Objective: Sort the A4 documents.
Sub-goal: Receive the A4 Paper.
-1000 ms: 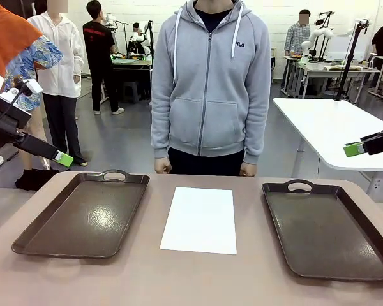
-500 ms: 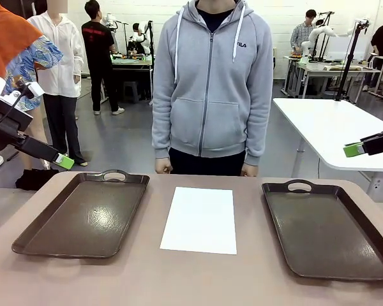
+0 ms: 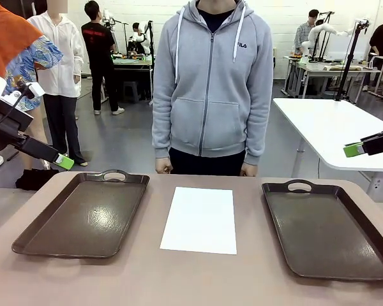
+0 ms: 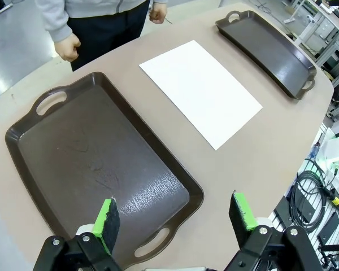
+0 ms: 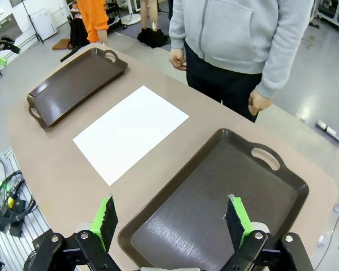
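One blank white A4 document [image 3: 200, 219] lies flat on the table between two dark brown trays; it also appears in the left wrist view [image 4: 200, 90] and the right wrist view [image 5: 130, 131]. My left gripper [image 4: 175, 217] hovers open and empty high above the left tray's near end. In the front view its green-padded finger [image 3: 64, 160] shows at the far left, off the table. My right gripper [image 5: 172, 221] hangs open and empty above the right tray; its green fingertip [image 3: 353, 150] shows at the right edge.
The left tray [image 3: 45, 239] and the right tray [image 3: 370, 271] both stand bare. A person in a grey hoodie [image 3: 210, 89] stands at the far edge, hands [image 3: 162, 166] at their sides. A white table [image 3: 332, 127] stands beyond on the right.
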Controlling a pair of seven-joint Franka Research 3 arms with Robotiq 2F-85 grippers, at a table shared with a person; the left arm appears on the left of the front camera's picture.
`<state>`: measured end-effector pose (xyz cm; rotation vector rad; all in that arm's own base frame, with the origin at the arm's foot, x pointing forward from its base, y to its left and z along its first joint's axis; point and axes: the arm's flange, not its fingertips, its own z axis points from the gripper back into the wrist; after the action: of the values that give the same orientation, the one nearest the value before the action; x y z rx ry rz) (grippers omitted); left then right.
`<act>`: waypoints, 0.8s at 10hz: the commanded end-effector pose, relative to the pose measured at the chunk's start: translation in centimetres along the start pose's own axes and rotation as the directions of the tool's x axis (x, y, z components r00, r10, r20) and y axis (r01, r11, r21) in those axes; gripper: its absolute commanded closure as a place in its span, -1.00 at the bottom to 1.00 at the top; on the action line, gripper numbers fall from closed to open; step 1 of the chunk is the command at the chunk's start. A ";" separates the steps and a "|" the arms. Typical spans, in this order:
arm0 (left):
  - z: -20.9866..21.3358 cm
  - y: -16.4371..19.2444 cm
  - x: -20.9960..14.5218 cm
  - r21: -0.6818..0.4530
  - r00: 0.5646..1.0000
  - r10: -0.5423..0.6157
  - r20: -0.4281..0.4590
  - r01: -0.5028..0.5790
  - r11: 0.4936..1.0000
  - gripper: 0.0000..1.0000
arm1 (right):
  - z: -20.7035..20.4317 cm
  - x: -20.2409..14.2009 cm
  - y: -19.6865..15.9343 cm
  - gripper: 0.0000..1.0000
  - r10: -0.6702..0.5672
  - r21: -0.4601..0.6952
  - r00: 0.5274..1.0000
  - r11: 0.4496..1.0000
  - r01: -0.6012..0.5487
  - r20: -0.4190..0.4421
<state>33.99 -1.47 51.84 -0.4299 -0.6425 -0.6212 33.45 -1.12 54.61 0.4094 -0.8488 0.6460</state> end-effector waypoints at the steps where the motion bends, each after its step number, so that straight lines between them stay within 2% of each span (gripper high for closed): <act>1: 0.1 0.0 0.0 -0.012 1.000 -0.001 0.007 0.001 1.000 -1.00 | 0.0 0.0 -0.1 -1.00 -0.001 0.008 1.000 1.000 0.001 0.006; 8: 0.1 0.0 0.0 -0.012 1.000 -0.001 0.007 0.001 1.000 -1.00 | 0.0 0.0 -0.1 -1.00 -0.001 0.008 1.000 1.000 0.001 0.006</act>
<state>33.99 -1.48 51.85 -0.4301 -0.6426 -0.6209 33.45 -1.13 54.61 0.4093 -0.8488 0.6458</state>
